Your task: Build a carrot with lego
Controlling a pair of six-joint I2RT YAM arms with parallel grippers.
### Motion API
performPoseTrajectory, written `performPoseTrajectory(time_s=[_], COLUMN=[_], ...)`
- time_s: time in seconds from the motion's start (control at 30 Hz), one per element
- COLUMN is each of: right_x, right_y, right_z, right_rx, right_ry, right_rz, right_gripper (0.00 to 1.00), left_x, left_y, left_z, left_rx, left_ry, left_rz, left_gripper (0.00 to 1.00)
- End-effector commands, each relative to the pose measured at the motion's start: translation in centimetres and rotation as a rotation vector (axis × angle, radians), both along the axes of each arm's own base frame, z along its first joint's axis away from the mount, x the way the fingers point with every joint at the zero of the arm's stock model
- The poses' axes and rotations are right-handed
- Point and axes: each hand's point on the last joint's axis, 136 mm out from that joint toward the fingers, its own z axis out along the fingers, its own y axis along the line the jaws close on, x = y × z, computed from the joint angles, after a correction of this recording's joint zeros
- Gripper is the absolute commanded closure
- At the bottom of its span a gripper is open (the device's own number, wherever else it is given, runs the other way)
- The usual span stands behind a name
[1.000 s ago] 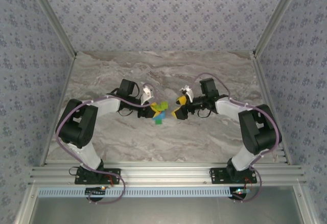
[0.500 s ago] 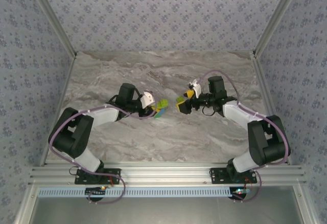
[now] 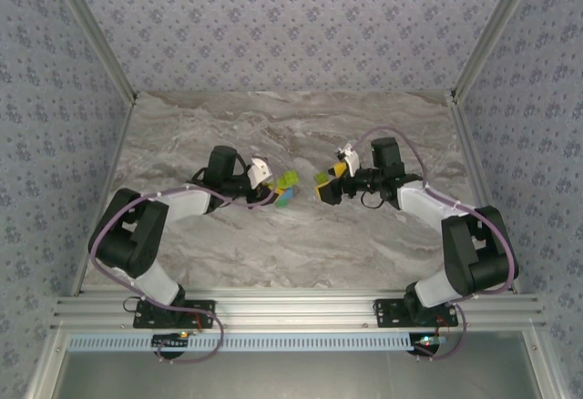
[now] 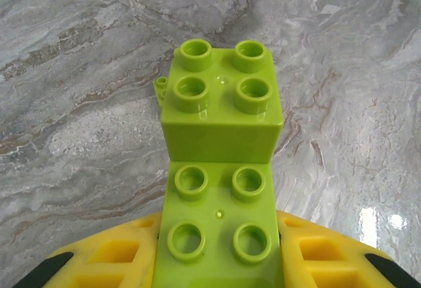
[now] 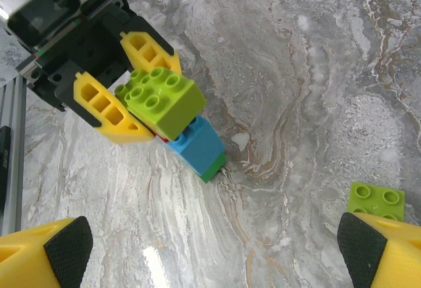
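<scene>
Left hand (image 5: 158, 94) clamps the glossy studded carrot (image 5: 172, 114); right hand (image 3: 324, 187) gapes over veined marble table (image 3: 383, 126).

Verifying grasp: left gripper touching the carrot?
Touching. Right wrist view: left gripper clamps the carrot, yellow fingers pressed against both sides of its lime top.

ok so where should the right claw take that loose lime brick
By its two opposite smooth side walls, coming straight down from above. The brick seems to lie flat on the table, studs up, so the walls are bare and parallel; the open right claw has one finger beside it.
</scene>
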Motion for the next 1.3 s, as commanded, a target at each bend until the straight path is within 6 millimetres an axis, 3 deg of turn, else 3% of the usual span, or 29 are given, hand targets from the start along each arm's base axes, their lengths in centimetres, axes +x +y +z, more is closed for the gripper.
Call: performPoseTrajectory(time_s=[0.0,0.73,0.87,0.97,1.07,1.17,1.27], right_x=[-0.4,-0.5,-0.6,-0.6,-0.6,-0.6,-0.6], right_y=[0.0,0.2,0.3,0.3,0.2,0.2,0.3], right_z=[0.0,-1.2,-1.2,-1.2,-1.3,-1.3,-1.4], right_rx=[0.000,0.005,0.005,0.004,0.003,0.001,0.001], right_ry=[-0.004,0.022,0.024,0.024,0.028,0.029,0.032], right_rz=[0.001,0.018,0.019,0.020,0.020,0.020,0.020], right_gripper=[0.00,0.01,0.01,0.01,0.01,0.01,0.01], left_x=[-0.4,-1.2,-1.4,-1.5,-1.6,-1.8,-1.8], left_y=[-0.7,-2.0,-2.1,-2.2,-2.3,-2.4,-2.5], left_z=[1.3,-0.1,-0.2,-0.4,-0.4,-0.6,-0.6], left_rx=[-0.083,-0.056,-0.046,-0.035,-0.028,-0.017,-0.012], left_ry=[-0.006,0.036,0.042,0.046,0.047,0.047,0.047], left_rz=[-0.054,-0.131,-0.139,-0.144,-0.148,-0.153,-0.153], left_gripper=[0.83,0.79,0.66,0.65,0.51,0.50,0.31])
